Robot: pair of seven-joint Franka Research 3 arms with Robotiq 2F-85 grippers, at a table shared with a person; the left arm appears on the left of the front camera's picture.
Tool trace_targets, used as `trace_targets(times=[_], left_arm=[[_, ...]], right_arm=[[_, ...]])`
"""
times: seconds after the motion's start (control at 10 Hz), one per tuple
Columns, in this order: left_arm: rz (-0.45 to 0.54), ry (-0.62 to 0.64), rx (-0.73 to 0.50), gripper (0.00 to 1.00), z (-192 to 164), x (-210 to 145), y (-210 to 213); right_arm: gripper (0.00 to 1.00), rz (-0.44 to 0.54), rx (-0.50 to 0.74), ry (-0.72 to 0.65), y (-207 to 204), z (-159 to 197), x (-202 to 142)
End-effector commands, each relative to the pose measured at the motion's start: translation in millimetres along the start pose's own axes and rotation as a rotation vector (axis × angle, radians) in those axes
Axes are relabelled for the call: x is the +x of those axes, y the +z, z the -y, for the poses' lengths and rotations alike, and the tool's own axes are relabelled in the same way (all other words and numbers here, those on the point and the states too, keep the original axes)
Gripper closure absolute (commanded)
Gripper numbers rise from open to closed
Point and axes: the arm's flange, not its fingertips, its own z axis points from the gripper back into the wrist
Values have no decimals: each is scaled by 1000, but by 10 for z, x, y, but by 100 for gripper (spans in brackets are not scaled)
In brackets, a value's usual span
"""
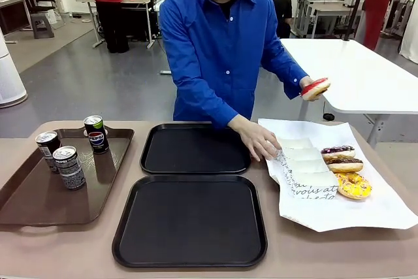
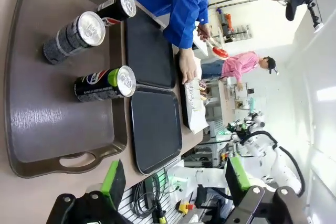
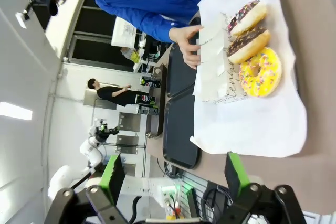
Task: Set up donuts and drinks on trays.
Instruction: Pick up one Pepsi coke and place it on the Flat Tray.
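Left gripper [image 2: 175, 182] hangs with its green-padded fingers [image 2: 113, 178] spread wide apart, gripping nothing. Out ahead, on the outer side of that finger, lies the brown tray [image 2: 52, 124] with three drink cans on it. The can with a green mark [image 2: 105, 83] sits closest to the tips in this view, the can with grey lettering [image 2: 76, 34] is beyond it, and the third can [image 2: 116, 9] is farthest off. Straight ahead, in line with the gap between the fingers, sit the two black trays [image 2: 155, 129], edge to edge. Over to the right gripper [image 3: 173, 177]: its fingers [image 3: 233, 174] stand apart too, closed on nothing. Ahead of that finger lies a white paper sheet [image 3: 252, 124] carrying three donuts packed close in a row. The yellow-topped donut [image 3: 261, 72] is nearest the tips, the chocolate donut [image 3: 249, 43] just beyond it, and the sprinkled chocolate donut [image 3: 247, 17] farthest. White paper sleeves [image 3: 212, 51] lie right beside them, on the side toward the gap between the fingers. One hand [image 1: 258, 140] of the person rests on the sheet's edge by the far black tray. The other hand [image 1: 305, 83] holds a red-iced donut [image 1: 315, 88] up off the table, well away from both pairs of fingers.
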Motion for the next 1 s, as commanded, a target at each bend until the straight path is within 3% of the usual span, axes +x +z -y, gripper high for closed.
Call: trace_targets(times=[0.0,0.1,0.4,0.6,0.9], left_arm=[[-190,31,248,0,690,629,-72],[-289,54,383,0,1007,822,-187],[-356,84,731,0,1520,1142,-988],[-437,79,891,0,1578,1339,-1724],[-436,-45,1093,0,1360,988,-2557]], right_arm=[[0,9,18,13,0,5,13],[0,9,18,13,0,5,13],[0,9,18,13,0,5,13],[0,9,18,13,0,5,13],[0,9,18,13,0,5,13]])
